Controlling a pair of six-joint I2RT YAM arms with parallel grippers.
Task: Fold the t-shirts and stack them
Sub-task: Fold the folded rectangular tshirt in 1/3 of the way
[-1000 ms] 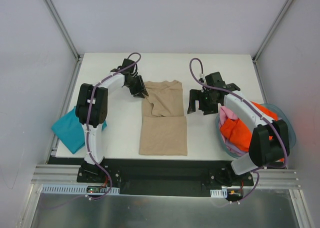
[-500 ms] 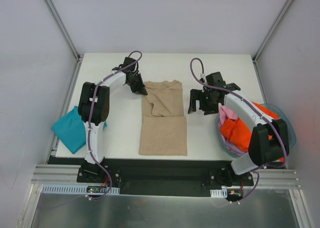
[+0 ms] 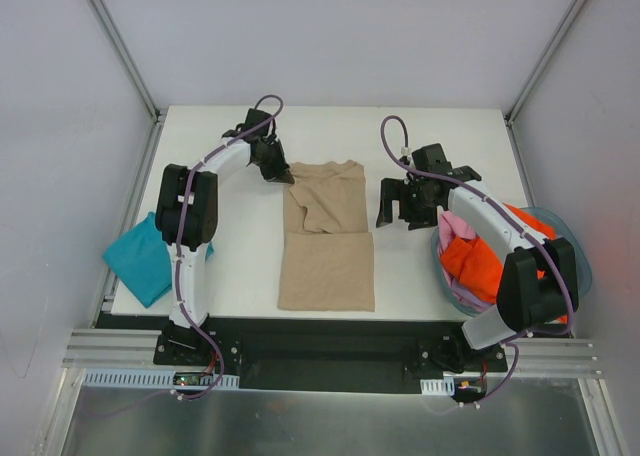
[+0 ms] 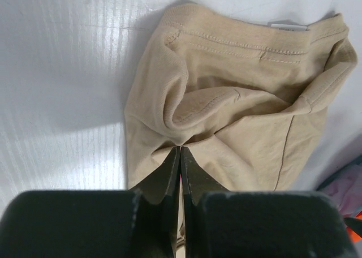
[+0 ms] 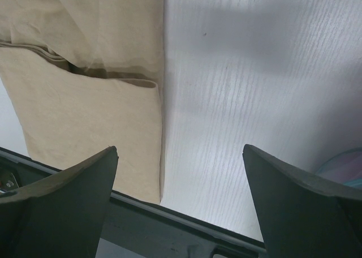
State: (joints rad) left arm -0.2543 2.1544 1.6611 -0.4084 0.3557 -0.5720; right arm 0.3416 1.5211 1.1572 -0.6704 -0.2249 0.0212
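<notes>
You have two arms and four t-shirts in plain sight. One tan cloth t-shirt lies mid-table. One teal cloth t-shirt overhangs the left edge. One orange t-shirt and one pink t-shirt sit in the round blue-grey basket.

The tan shirt's long axis runs from near to far, its rumpled end far and its flat folded end near.

Your left gripper has its jaws pinched closed on that shirt's far-left corner. Your right gripper hovers just right of it, jaws spread wide and holding nothing.

The white table stands between pale grey wall panels.
</notes>
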